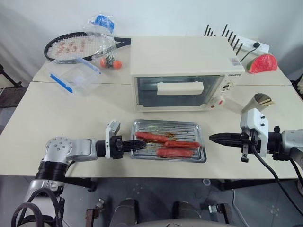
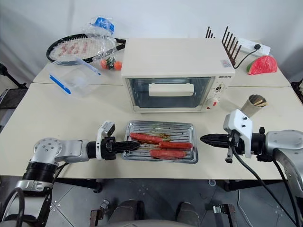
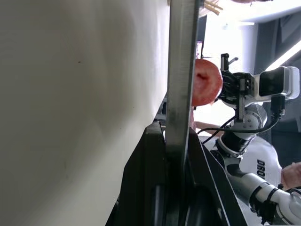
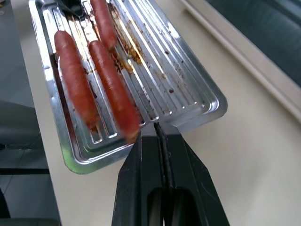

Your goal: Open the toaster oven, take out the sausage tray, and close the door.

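Now sausage tray [image 1: 169, 147] rim pinched by left gripper [image 1: 142, 144]; right gripper [image 1: 212, 138] closed, empty, beside it

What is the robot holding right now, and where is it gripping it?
The left gripper pinches the sausage tray by its left rim. The right gripper is shut on nothing, clear of the tray.

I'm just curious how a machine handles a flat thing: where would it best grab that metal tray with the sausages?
Probably by the thin raised rim at a short end, coming in level from the side. The sausage tray lies flat on the table, so only its edge offers a pinch. The left hand already clamps the left rim that way.
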Controlling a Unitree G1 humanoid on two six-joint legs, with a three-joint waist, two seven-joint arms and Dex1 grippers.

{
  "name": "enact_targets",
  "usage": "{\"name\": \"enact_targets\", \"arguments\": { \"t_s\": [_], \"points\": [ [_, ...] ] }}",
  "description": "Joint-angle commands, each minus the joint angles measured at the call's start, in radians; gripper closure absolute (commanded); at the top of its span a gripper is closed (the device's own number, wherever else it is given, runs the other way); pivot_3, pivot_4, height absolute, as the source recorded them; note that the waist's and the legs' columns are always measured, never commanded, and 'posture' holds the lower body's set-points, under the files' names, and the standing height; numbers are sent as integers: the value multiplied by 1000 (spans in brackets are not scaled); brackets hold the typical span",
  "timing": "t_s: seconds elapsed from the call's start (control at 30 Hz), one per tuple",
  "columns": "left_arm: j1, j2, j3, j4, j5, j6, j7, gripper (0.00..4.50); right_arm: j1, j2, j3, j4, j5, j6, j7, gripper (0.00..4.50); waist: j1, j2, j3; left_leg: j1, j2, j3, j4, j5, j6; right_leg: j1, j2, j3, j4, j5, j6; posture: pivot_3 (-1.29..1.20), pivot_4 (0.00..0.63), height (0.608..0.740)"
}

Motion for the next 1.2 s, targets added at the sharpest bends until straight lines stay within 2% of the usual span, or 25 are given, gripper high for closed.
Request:
{"name": "enact_targets", "arguments": {
  "t_s": [0.03, 0.33, 0.53, 0.73, 0.97, 1.07, 1.1, 1.13, 1.2],
  "points": [
    [-25, -57, 4, 72, 115, 1, -53, 4500, 20, -22, -62, -28, 0, -25, -13, 4466, 12, 2, -1, 0, 0, 0, 1, 0, 0, 0, 0, 0, 0, 0, 0, 0, 150, 740],
    [-75, -147, 23, 140, 352, 36, -165, 1765, 33, -25, -77, -36, 1, -34, -34, 4500, 23, 4, -2, 0, -1, -1, 1, 1, 1, 1, -1, 0, 0, 1, 0, 0, 150, 740],
    [-83, -170, 65, 153, 444, 61, -199, 16, 36, -33, -88, -34, 2, -34, -33, 4500, 32, 4, -3, 1, -2, -1, 2, 2, 2, 3, -1, 0, 0, 1, 1, 0, 150, 740],
    [-53, -113, 117, 80, 477, 107, -210, 16, 48, -56, -98, -28, 5, -34, -18, 4500, 18, 4, -3, 2, -2, -1, 1, 2, 2, 3, -2, 0, 0, 2, 1, 0, 150, 740],
    [3, 75, 116, -110, 498, 108, -317, 16, 79, -78, -113, -7, 9, -45, 30, 4500, -31, 3, -2, 2, 0, 0, -6, 3, 0, 0, -1, 0, 0, 1, 0, 0, 150, 740],
    [55, 172, 112, -222, 568, -64, -455, 16, 84, -64, -127, 16, 37, -43, 56, 4500, -35, 3, -2, 2, 0, 0, -6, 3, 0, -1, 0, 0, -1, 1, 0, 0, 150, 740],
    [86, 196, 110, -266, 616, -182, -528, 16, 88, -59, -131, 26, 42, -58, 74, 4500, -35, 2, -2, 2, 0, 0, -6, 3, 0, -1, 0, 0, -1, 1, 0, 0, 150, 740],
    [116, 202, 121, -297, 657, -304, -598, 0, 91, -54, -133, 40, 42, -74, 88, 4113, -34, 2, -2, 2, 0, 0, -6, 3, 0, -1, 0, 0, -2, 1, 0, 0, 150, 740],
    [155, 193, 148, -318, 708, -477, -694, 0, 99, -49, -136, 67, 47, -98, 116, 3703, -30, 3, -2, 1, 0, 1, -6, 2, 0, -1, -1, 0, -3, 1, 0, 0, 150, 740]
  ]
}}
